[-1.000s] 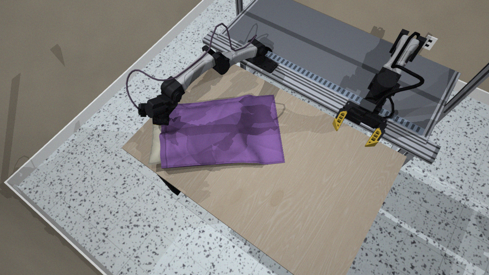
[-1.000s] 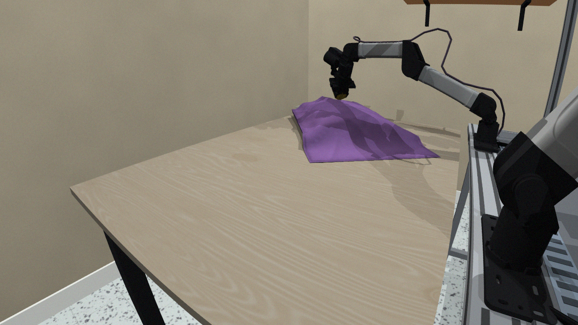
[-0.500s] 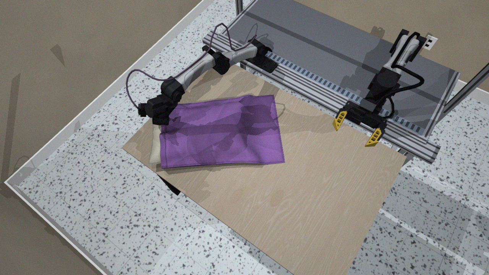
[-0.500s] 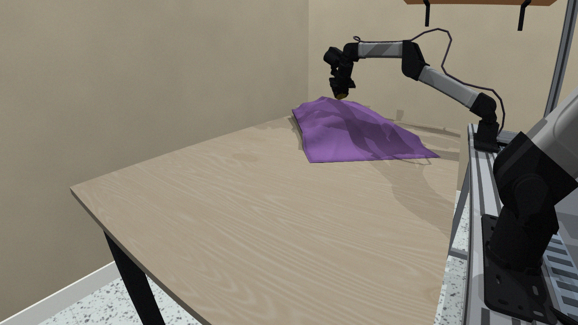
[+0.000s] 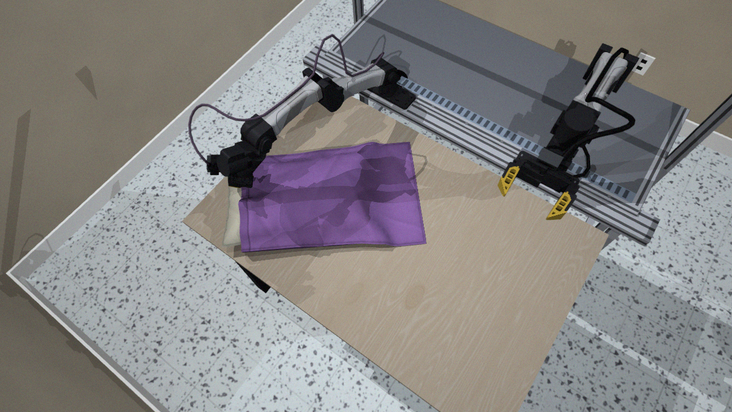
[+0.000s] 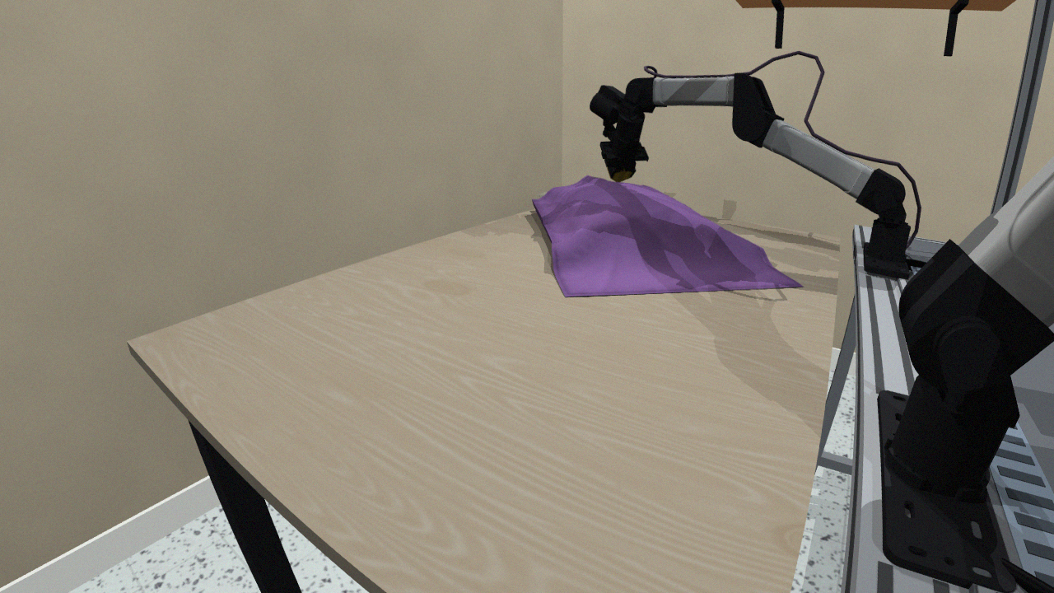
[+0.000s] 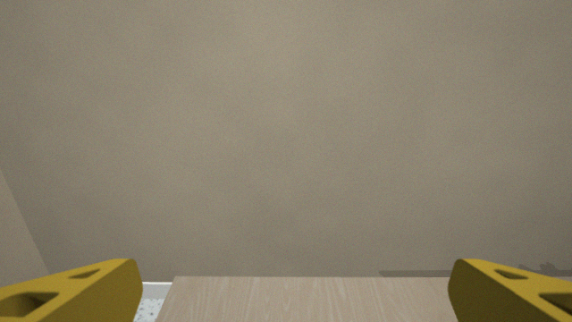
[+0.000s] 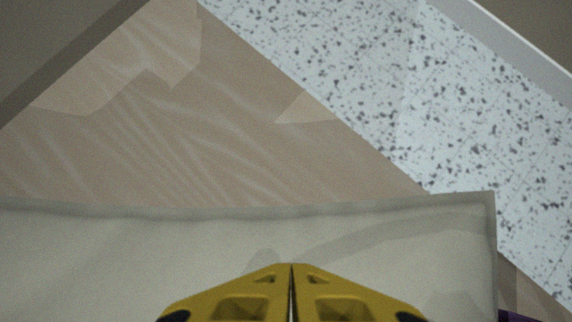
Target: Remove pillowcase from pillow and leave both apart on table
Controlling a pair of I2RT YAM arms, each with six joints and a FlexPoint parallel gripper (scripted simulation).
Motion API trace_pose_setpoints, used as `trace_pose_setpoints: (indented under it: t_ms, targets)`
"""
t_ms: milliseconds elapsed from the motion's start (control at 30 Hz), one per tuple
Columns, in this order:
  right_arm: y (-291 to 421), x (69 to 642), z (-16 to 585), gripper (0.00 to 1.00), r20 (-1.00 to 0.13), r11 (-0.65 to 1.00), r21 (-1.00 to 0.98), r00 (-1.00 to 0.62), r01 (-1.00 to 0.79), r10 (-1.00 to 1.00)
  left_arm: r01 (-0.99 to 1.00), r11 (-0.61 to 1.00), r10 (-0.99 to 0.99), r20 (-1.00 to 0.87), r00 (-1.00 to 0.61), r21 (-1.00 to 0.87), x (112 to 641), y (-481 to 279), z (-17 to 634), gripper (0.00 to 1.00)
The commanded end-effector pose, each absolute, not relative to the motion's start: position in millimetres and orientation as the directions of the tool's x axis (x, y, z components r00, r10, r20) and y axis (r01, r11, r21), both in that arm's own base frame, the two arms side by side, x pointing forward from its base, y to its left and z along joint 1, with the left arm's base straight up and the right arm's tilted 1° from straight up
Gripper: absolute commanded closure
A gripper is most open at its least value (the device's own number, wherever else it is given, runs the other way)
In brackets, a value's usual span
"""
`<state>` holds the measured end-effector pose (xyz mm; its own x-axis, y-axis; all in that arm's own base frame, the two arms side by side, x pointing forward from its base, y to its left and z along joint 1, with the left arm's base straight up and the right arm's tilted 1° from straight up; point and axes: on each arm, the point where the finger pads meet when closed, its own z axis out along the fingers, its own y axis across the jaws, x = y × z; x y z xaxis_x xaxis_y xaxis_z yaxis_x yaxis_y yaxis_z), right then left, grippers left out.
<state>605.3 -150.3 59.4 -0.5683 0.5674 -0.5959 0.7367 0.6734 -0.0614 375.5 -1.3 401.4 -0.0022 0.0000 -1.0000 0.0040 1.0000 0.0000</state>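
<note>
Pillow [image 5: 233,217] [image 8: 134,250] pokes from the left end of its purple pillowcase [image 5: 332,205] [image 6: 626,250] [image 8: 518,316], left of centre on your tabletop [image 5: 486,307] [image 6: 442,405] [image 7: 304,300] [image 8: 179,148] in the top view. The long axis runs nearly left to right there, so your pull should follow it, case toward frame right. Your right fingers [image 6: 621,176] are together, over that exposed end, with nothing seen between them; you can't tell whether they touch it. Your left fingers [image 5: 526,206] stand wide apart, well right of the case, but nearer its closed-looking end.

No visible change from the earlier pictures, top view alike, exterior view alike, 2 views compared.
</note>
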Motion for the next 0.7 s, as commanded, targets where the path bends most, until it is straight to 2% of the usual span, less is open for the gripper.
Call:
trace_pose_setpoints:
  t_ms: [0, 667]
  targets:
    - [-150.9, 611.9, 65.5, 0.97, -0.619, 0.674, -0.054, -0.555, 0.736, 0.556, 0.001, 1.0, 0.004, -1.0, 0.03, 0.004, 368.3, 0.5, 417.7, 0.0]
    - [-150.1, 612.2, 66.9, 0.97, -0.621, 0.675, -0.052, -0.553, 0.736, 0.555, 0.001, 1.0, 0.004, -1.0, 0.03, 0.004, 368.3, 0.5, 417.7, 0.0]
